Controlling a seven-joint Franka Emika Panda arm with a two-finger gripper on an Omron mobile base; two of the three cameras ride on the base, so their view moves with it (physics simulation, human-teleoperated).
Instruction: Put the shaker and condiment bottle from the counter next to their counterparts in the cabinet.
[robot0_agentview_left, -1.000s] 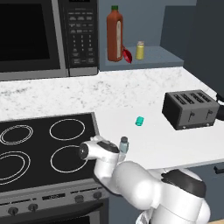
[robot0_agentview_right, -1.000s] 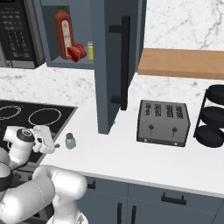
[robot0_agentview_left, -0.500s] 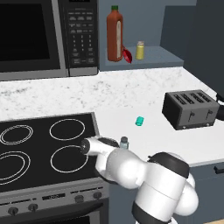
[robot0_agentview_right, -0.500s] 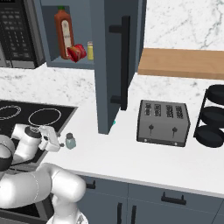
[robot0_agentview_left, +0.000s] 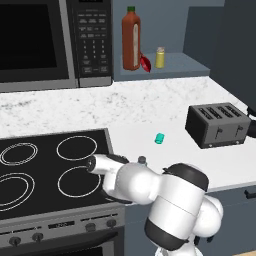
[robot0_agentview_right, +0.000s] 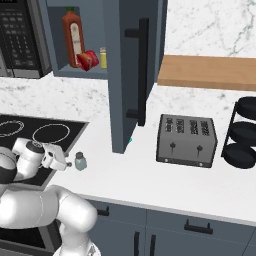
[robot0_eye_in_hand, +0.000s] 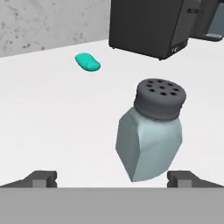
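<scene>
Gripper (robot0_eye_in_hand: 112, 179) released, jaws wide, holding nothing. The shaker (robot0_eye_in_hand: 151, 131) stands upright on the counter (robot0_eye_in_hand: 52, 131) directly ahead, between the fingertips' lines. Judged light, rigid, glassy, likely slippery; grasp the faceted body below the cap. Toaster (robot0_eye_in_hand: 148, 26) and teal cylinder (robot0_eye_in_hand: 87, 62) lie well beyond.
</scene>
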